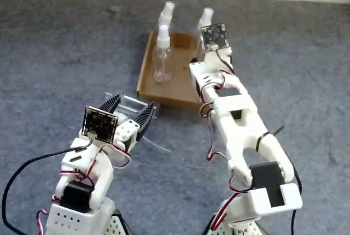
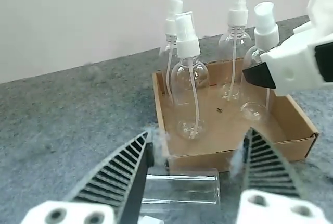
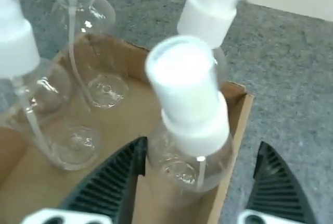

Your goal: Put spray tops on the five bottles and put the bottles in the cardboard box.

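The grey carpeted table point(image 1: 306, 82) carries the cardboard box point(image 1: 167, 101). The right arm point(image 1: 240, 125) stretches out over the box's far corner, and the left arm point(image 1: 87, 175) sits short of its near wall.

The fifth bottle point(image 2: 179, 186) lies on its side on the carpet just outside that near wall. Its long axis runs along the wall, from one finger of the left gripper point(image 2: 199, 139) to the other. Those fingers stand apart, flanking it, so the left arm is the nearer one. I cannot tell whether its neck carries a top.

Inside the box stand four topped bottles. One bottle point(image 3: 182, 156) in the corner sits between the spread fingers of the right gripper point(image 3: 202, 146), which are not clamped on it. The other three point(image 1: 162, 60) stand nearby, leaving a clear path into the box.
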`<action>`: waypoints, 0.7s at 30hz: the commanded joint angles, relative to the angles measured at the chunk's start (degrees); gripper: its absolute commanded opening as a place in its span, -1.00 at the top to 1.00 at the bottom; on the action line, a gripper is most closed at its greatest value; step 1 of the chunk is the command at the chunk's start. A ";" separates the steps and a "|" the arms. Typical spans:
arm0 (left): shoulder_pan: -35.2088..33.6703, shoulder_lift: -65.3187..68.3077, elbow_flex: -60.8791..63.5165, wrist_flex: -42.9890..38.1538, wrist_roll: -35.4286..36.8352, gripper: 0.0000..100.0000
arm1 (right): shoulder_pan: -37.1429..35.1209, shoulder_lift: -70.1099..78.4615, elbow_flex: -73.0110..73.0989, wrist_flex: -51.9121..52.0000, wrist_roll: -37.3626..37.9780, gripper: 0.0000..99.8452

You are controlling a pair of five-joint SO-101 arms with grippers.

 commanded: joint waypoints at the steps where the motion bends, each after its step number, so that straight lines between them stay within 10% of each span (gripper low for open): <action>1: -0.13 0.04 -0.13 -1.49 -0.09 0.57 | -0.75 -0.66 -4.88 3.38 0.18 0.48; 21: -0.48 0.04 -0.13 -1.49 -0.09 0.57 | -0.75 -0.66 -37.93 38.46 0.09 0.48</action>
